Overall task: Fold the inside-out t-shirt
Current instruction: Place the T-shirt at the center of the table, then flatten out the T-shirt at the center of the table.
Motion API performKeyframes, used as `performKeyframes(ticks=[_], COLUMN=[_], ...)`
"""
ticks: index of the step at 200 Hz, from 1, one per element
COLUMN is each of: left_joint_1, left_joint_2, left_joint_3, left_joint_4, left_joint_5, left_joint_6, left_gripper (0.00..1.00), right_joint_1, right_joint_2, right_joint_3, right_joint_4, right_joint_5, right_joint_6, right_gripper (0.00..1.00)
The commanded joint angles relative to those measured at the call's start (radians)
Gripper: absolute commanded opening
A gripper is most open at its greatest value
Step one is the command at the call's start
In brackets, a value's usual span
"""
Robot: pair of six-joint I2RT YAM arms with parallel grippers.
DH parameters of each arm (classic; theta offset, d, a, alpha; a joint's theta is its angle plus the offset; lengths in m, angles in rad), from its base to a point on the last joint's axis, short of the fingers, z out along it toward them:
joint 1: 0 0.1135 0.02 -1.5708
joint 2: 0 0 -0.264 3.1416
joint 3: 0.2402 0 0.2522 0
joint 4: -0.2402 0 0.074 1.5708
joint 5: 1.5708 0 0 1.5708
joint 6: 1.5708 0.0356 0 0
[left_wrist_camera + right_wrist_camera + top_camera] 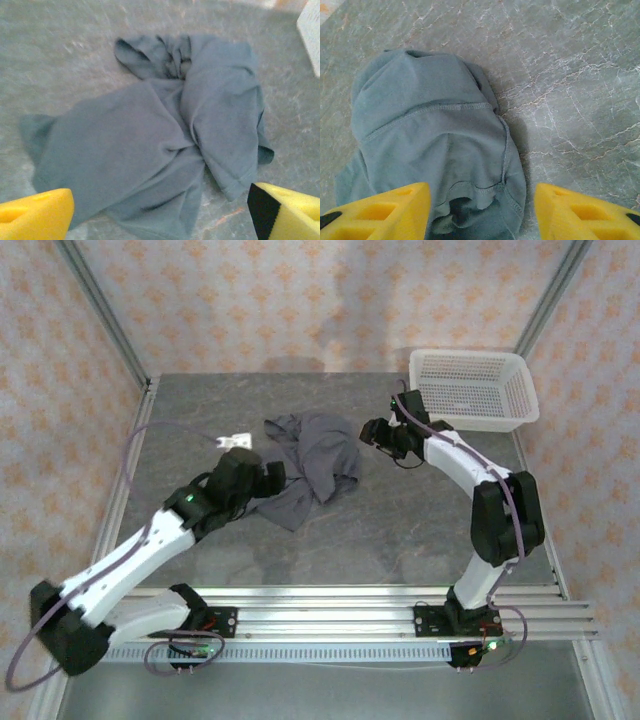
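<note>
Shirt lies crumpled on the table, left of the basket, your left claw wide at its near-left edge and your right claw parted over its right edge; you seem to be at the flattening step, so pinch two corners next.

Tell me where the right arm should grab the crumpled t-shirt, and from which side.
Grip the stitched hem of the t-shirt on the heap's edge nearest the right gripper, coming down from above. That hem curls up as a loose fold beside bare table, so the open fingers could probably straddle it.
</note>
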Motion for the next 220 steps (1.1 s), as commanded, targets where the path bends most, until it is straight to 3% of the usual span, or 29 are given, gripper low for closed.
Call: performKeyframes(ticks=[1, 27, 75, 83, 102, 143, 175, 200, 220], left_joint_1=[0.001, -0.013, -0.026, -0.026, -0.026, 0.036, 0.175, 0.285, 0.298], left_joint_2=[0.205, 0.47, 0.759, 0.797, 0.789, 0.491, 0.198, 0.129, 0.1], left_joint_3=[0.138, 0.253, 0.411, 0.428, 0.433, 0.337, 0.122, 0.009, -0.03], left_joint_4=[-0.008, 0.149, 0.215, 0.205, 0.19, 0.066, -0.018, -0.089, -0.137], left_joint_5=[0.15, 0.27, 0.297, 0.292, 0.247, 0.08, -0.14, -0.263, -0.404], left_joint_6=[-0.06, -0.108, -0.126, -0.119, -0.1, -0.067, -0.106, -0.138, -0.176], left_gripper=[0.88, 0.8, 0.61, 0.49, 0.0, 0.0, 0.0, 0.0, 0.27], right_joint_1=[-0.001, -0.006, -0.039, -0.045, -0.057, -0.067, -0.063, -0.044, -0.027], right_joint_2=[-0.062, -0.104, -0.217, -0.229, -0.24, -0.255, -0.241, -0.199, -0.15], right_joint_3=[-0.068, -0.138, -0.242, -0.253, -0.272, -0.288, -0.289, -0.278, -0.24], right_joint_4=[0.019, 0.036, 0.05, 0.05, 0.05, 0.069, 0.111, 0.165, 0.158], right_joint_5=[0.038, 0.089, 0.108, 0.106, 0.1, 0.067, -0.013, -0.061, -0.095], right_joint_6=[-0.052, -0.044, -0.026, -0.026, -0.025, -0.017, -0.019, -0.028, -0.028], right_gripper=[0.57, 0.58, 0.59, 0.6, 0.6, 0.6, 0.6, 0.6, 0.59])
